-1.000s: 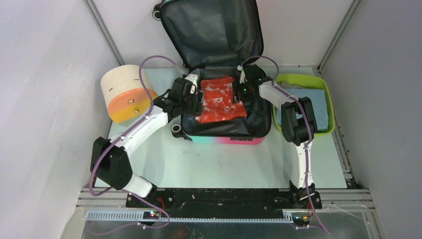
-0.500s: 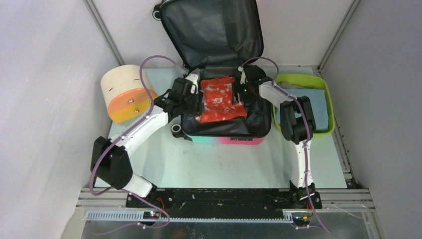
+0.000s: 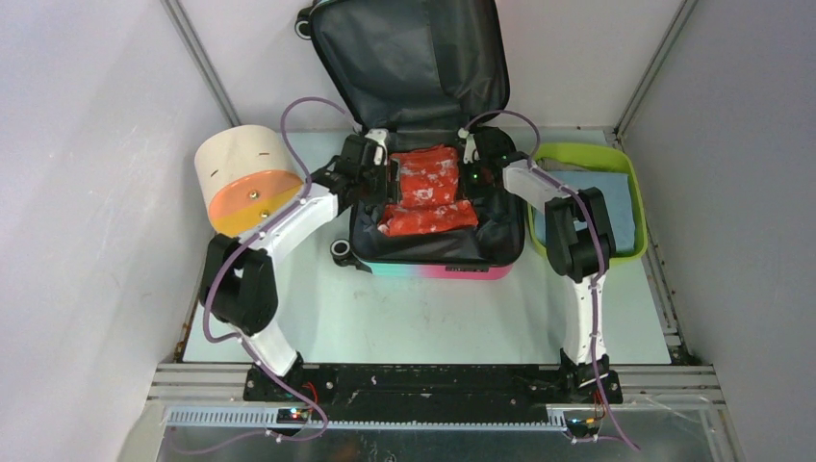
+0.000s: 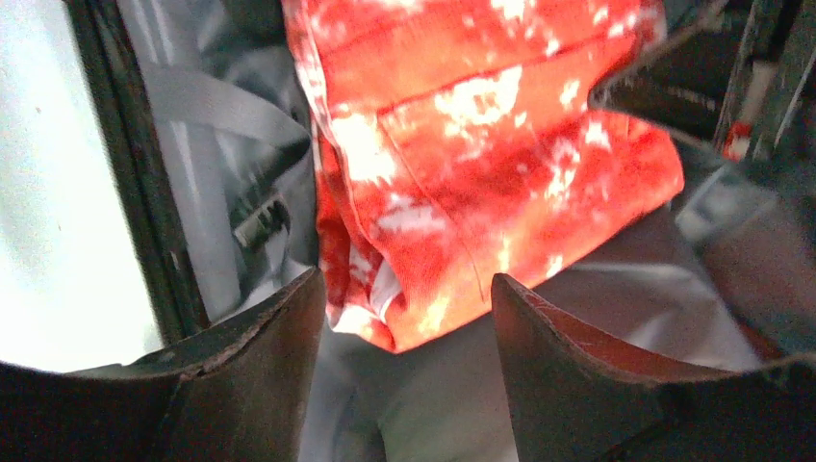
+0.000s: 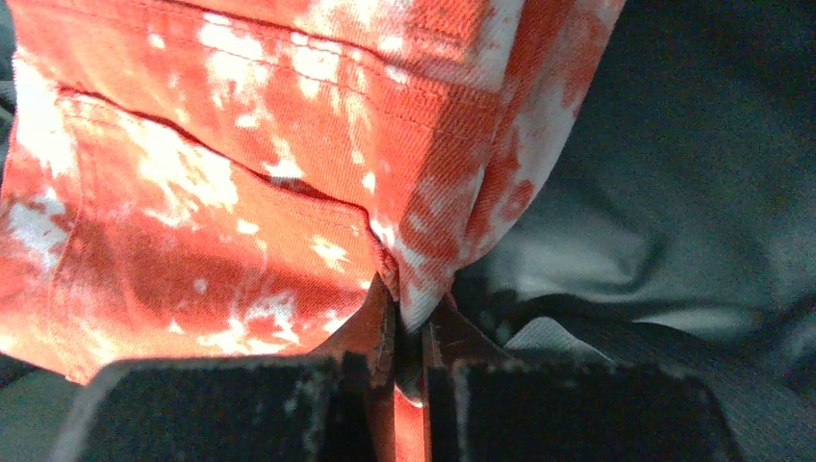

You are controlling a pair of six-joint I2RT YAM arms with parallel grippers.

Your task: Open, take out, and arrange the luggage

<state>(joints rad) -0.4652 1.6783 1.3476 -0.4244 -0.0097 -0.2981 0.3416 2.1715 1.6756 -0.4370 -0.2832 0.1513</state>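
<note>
- The right gripper has just snapped closed. Its jaws stood apart a moment ago and now pinch the edge of the folded red-and-white mottled fabric garment, with a ridge of cloth caught between the tips.
- The left gripper stays wide and empty. Its arm has swung inward, so the garment's opposite corner now lies just ahead of its fingers and between them, apparently untouched.
- The child's hard-shell pink-to-teal suitcase lies open beneath both tools. Its lid stands propped up beyond them, and the grey lining shows under the garment.
- Judgement: opening looks done, and taking out now has its first hold. The left side probably needs its own grip before any lift, or the cloth may unfold and drag.
</note>
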